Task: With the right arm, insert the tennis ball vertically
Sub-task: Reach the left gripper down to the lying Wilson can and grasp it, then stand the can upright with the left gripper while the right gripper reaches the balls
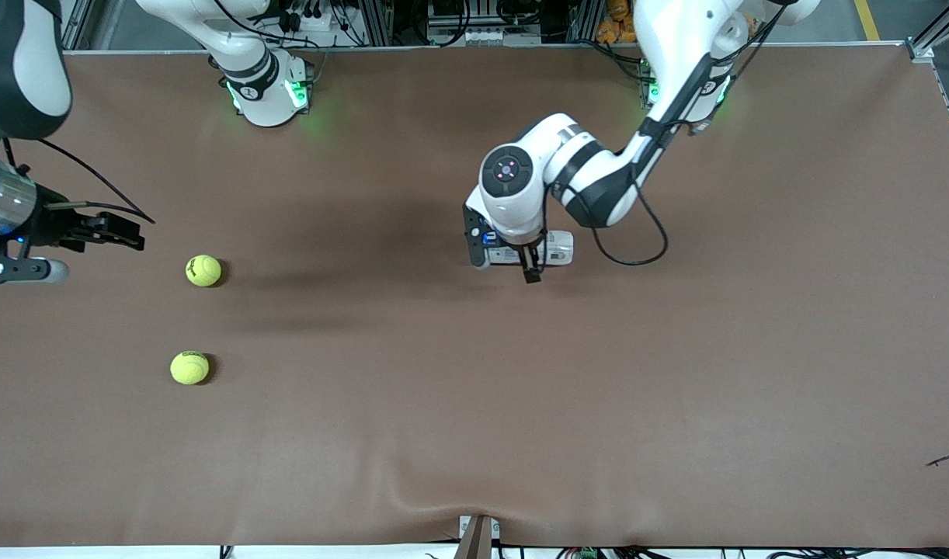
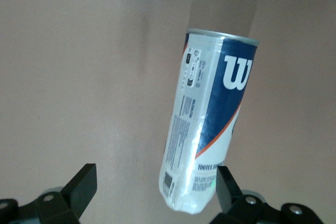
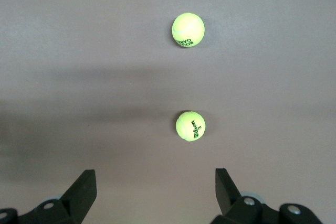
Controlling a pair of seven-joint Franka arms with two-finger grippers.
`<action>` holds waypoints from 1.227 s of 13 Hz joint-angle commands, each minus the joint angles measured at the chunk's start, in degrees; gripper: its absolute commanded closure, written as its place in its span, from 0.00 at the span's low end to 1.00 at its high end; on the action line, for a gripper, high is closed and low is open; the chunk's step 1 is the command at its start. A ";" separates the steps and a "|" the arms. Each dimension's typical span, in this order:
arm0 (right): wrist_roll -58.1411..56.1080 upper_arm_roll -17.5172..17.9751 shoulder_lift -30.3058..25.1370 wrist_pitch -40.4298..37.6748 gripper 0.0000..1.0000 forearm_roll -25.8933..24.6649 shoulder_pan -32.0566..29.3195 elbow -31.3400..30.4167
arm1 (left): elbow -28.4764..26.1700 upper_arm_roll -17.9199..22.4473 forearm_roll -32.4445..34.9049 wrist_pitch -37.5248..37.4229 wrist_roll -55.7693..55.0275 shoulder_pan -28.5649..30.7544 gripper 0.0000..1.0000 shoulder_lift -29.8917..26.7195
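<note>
Two tennis balls point(image 1: 203, 270) point(image 1: 189, 367) lie on the counter point(image 1: 474, 404) near the wide-spread right pincer point(image 1: 109, 231), while the left pincer point(image 1: 530, 268), fingers apart, hovers over one ball can point(image 2: 207, 124).

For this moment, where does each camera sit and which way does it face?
Front view: high across the table, facing both bases; shows both arms, the can, two balls.
Left wrist view: on the left arm, looking down at the can between the open left gripper.
Right wrist view: above the open right gripper, facing two tennis balls.
Shared: front and right wrist views show both balls.
</note>
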 commanded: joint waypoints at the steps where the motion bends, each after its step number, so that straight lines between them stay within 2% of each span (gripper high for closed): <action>1: -0.65 -0.14 0.05 1.61 0.00 -1.08 -0.33 -1.38 | -3.58 -0.80 1.26 2.53 1.01 0.37 0.00 -0.84; 4: -0.48 -0.23 2.69 4.25 0.00 -1.17 -1.04 -0.69 | -10.87 -0.89 3.72 9.29 1.01 0.46 0.00 -2.16; 7: -1.00 -0.40 5.86 3.90 0.00 -0.99 -2.62 4.58 | -11.42 -1.50 5.47 9.83 1.01 -0.59 0.00 -1.81; 11: -1.00 -0.40 7.26 10.12 0.00 -0.90 -3.24 5.38 | -12.38 -1.68 7.24 9.92 0.84 -2.26 0.00 -1.90; 16: -0.91 -0.40 12.97 9.79 0.00 -0.03 -4.20 12.32 | -13.43 -1.68 12.75 10.53 0.66 -1.92 0.00 -0.93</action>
